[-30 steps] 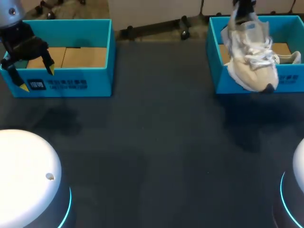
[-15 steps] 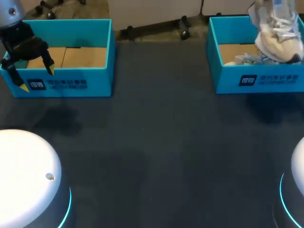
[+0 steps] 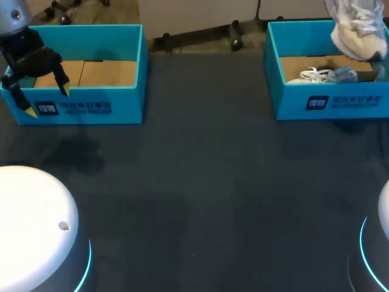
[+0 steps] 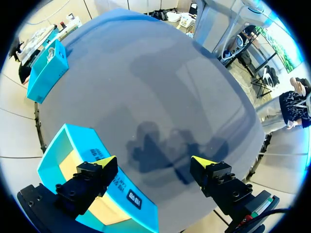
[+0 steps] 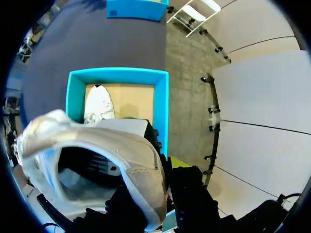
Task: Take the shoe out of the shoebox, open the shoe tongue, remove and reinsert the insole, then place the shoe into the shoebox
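Cream shoe [image 3: 355, 27] is up off the worktop [image 3: 200, 194], hanging above the far side of the right-hand blue shoebox [image 3: 331, 103]. Right jaws are closed on its heel collar. The inner finger is hidden inside the shoe, so that's my read from the right wrist view. Inside that box lies a second shoe [image 3: 325, 75]. Left jaws are wide open and gripping nothing, straddling the front wall of the left shoebox [image 3: 85, 108], with only its cardboard floor showing.

Progress: all but the return to the box looks done. Left to do, as I judge it: lower the shoe into the free space in the box and let go. Insole state not visible.
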Available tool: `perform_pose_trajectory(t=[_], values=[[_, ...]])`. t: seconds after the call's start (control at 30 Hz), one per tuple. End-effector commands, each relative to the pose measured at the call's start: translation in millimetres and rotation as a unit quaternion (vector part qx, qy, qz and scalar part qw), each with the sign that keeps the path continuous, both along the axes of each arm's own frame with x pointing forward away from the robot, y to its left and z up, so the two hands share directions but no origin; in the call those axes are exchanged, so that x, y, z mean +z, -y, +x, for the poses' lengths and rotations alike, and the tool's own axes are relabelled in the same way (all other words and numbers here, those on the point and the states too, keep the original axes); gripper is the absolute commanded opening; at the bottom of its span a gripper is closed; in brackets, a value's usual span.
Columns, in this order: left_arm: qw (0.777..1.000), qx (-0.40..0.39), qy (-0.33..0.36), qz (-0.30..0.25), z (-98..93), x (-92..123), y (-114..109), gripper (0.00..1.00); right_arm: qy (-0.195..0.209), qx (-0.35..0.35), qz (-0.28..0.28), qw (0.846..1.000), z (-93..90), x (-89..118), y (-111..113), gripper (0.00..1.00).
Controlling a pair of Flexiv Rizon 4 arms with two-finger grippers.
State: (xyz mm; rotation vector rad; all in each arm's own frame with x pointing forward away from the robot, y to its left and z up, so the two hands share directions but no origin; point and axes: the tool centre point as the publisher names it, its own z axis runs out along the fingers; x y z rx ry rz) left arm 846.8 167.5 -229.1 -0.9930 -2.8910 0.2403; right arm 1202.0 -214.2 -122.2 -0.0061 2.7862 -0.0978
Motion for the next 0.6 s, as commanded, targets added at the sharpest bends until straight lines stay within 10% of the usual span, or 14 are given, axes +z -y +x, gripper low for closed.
perform_pose_trajectory(t=[0.03,0.37,0.6], values=[[1.0,0.0,-0.001,0.001,0.4,0,0,1.0,-0.016,0.0,0.002,1.0,12.4,4,1,0.0],[1.0,0.0,-0.001,0.001,0.4,0,0,1.0,-0.016,0.0,0.002,1.0,12.4,4,1,0.0],[1.0,0.0,-0.001,0.001,0.4,0,0,1.0,-0.007,0.01,0.028,1.0,48.7,4,30,0.0]])
